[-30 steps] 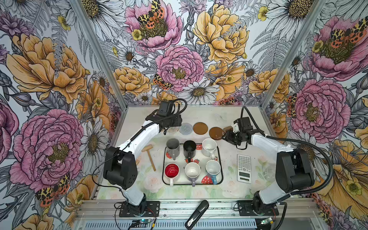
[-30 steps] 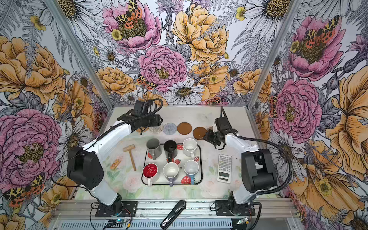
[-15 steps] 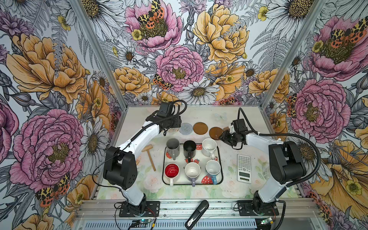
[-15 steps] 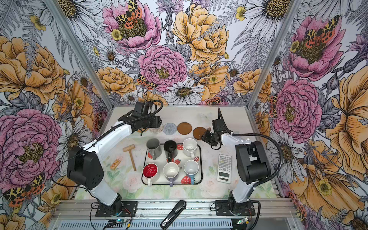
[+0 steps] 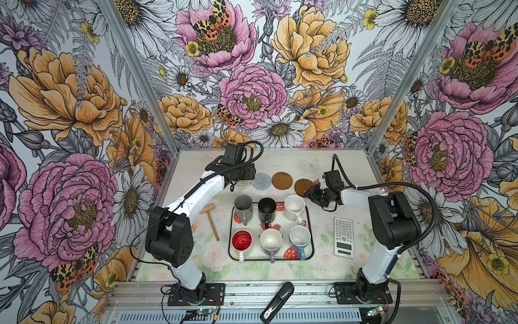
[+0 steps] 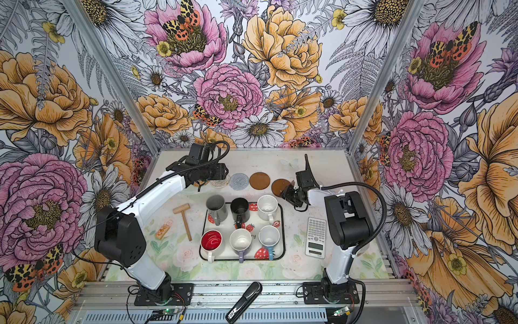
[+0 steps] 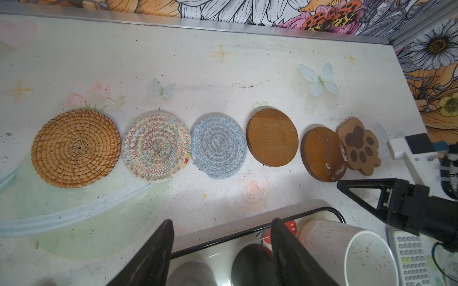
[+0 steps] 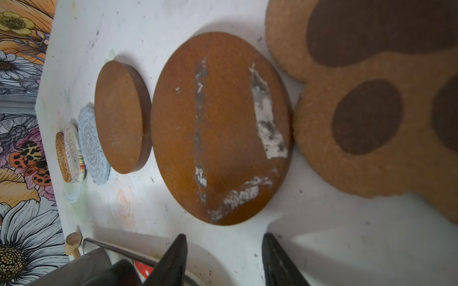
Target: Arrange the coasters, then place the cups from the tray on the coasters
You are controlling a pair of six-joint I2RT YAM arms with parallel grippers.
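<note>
Pale tabletop bears a coaster row (cups on tray); left claw and right claw gape empty.

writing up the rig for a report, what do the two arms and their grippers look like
Both arms, left and right, have white links between bulky black joint housings. A black ribbed hose runs along each to a black camera box at the wrist. The left gripper and right gripper have black wedge-shaped fingers with ribbed inner faces.

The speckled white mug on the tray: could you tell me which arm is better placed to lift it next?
Likely right: the open right gripper hovers beside the speckled white mug; the left gripper sits nearer the grey mug.
</note>
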